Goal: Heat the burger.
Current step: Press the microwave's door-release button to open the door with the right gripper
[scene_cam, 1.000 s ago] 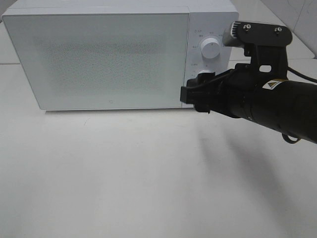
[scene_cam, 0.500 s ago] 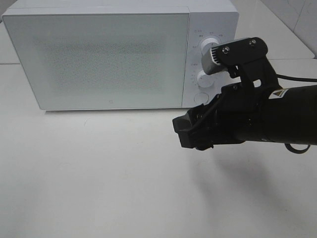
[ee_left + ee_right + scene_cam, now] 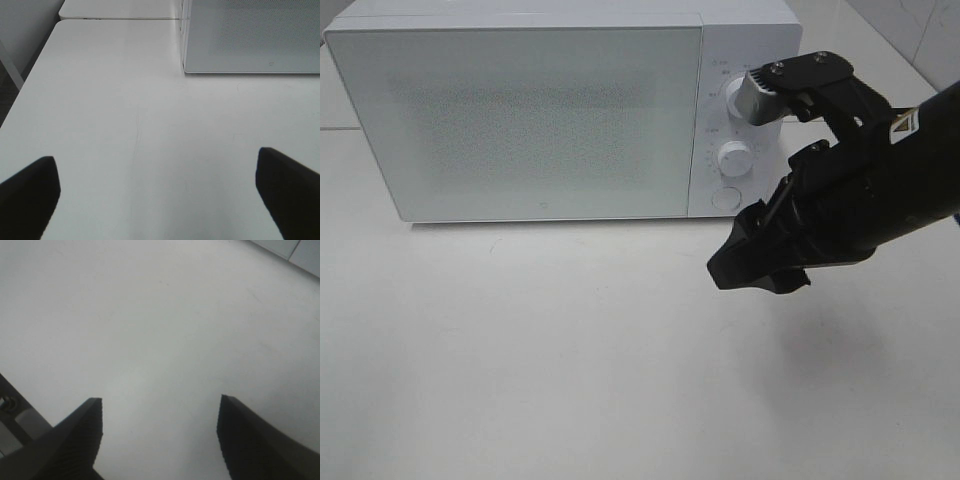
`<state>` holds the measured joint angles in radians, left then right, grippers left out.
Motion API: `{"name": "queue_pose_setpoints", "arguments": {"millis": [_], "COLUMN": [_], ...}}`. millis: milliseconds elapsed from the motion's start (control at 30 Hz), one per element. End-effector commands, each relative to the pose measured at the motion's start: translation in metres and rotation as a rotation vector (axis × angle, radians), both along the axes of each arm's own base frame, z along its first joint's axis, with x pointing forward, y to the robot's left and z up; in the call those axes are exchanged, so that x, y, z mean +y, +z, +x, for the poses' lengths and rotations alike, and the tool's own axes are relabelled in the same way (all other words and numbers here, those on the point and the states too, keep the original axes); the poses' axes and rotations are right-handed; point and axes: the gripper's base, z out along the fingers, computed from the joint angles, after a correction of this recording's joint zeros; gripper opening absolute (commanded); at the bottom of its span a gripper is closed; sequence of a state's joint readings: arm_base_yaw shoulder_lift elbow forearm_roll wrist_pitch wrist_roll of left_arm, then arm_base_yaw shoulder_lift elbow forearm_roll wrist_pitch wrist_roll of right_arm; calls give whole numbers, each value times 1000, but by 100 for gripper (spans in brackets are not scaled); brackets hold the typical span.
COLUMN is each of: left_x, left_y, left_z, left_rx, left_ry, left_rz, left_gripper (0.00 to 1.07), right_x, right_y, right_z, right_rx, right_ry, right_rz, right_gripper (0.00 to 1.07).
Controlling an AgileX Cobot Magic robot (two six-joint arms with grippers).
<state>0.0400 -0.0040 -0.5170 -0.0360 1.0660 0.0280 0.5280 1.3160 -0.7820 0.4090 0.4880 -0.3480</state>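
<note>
**Burger out of sight; microwave (image 3: 520, 110) shut**

Exterior high view: The white microwave stands at the back of the white table (image 3: 570, 380) with its door (image 3: 530, 120) closed. The speckled panel hides the cavity, so I cannot tell whether the burger is inside. It appears nowhere on the table. The right gripper (image 3: 752, 272) hangs in front of the control panel, below the lower dial (image 3: 733, 158) and round button (image 3: 724, 198), touching neither. Here it is only a dark shape.

Left wrist view: The left gripper (image 3: 157, 177) hovers over bare tabletop with its jaws wide apart and nothing between them. A corner of the microwave lies ahead.

Right wrist view: The right gripper's jaws stand apart over the table and hold nothing.

Judging from the task alone, a burger is probably light, soft and loosely stacked, and would slide apart under a squeeze. A gentle grip across the bun's sides, low down, seems safest.
</note>
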Motion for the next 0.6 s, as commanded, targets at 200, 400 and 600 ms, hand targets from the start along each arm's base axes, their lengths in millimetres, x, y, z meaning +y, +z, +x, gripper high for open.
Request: {"name": "queue_pose_setpoints", "arguments": {"millis": [200,400,600], "left_x": [0,0,0], "left_y": [-1,-1,-1], "left_z": [-3,-3,-3], "left_rx": [-16,-16,-16], "left_ry": [-2,-2,-2], "left_rz": [-7,-7,-7], "left_gripper": [101,101,101], "right_x": [-27,-42,-70], "right_y": [11,34,67], "right_z": [-11,-30,-63], "right_rx": [195,142,-44], "right_ry": [-101,-102,-132], "right_rz": [-296,-308,-274], "right_gripper": [68,76,76]}}
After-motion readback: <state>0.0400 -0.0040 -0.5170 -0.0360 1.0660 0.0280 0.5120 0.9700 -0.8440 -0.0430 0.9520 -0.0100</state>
